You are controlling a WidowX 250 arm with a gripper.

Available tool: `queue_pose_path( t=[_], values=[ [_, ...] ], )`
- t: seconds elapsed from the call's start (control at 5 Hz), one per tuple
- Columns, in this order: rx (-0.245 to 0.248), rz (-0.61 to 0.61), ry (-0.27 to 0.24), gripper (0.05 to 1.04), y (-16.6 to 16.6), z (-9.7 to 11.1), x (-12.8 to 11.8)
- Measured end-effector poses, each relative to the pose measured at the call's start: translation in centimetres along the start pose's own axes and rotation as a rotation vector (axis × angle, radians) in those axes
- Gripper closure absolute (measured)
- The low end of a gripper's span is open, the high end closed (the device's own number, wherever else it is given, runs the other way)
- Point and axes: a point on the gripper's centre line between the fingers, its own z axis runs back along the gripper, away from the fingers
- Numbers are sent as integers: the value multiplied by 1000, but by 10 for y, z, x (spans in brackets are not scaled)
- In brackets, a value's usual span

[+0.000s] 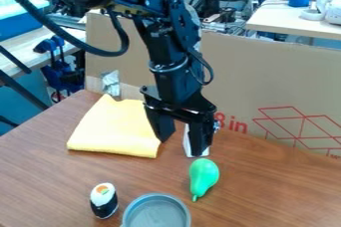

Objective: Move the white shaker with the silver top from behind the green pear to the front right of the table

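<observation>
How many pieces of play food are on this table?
2: a green pear, below the black gripper in the picture, and a sushi roll near the bottom edge, left of the grey pan. Something small could be hidden behind the gripper.

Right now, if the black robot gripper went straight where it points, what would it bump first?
Probably the brown wooden table. The gripper points down, fingers apart, but depth is unclear: the smooth green pear or the white upright object by one finger might come first.
</observation>
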Motion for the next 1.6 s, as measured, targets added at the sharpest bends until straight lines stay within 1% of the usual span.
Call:
queue_pose_path(
  t=[0.2, 0.4, 0.6, 0.8, 1.0, 1.2, 1.4, 1.6],
  values=[
    [-3, 3, 32, 76, 1, -9, -4],
    [53, 26, -22, 77, 24, 3, 16],
    [95, 32, -69, 76, 48, 8, 44],
    [105, 31, -51, 76, 65, -5, 71],
    [38, 29, 16, 77, 80, -31, 95],
    [-7, 8, 50, 76, 83, -40, 106],
    [-15, -19, 90, 77, 75, -45, 111],
    [-6, -18, 99, 76, 70, -50, 111]
  ],
)
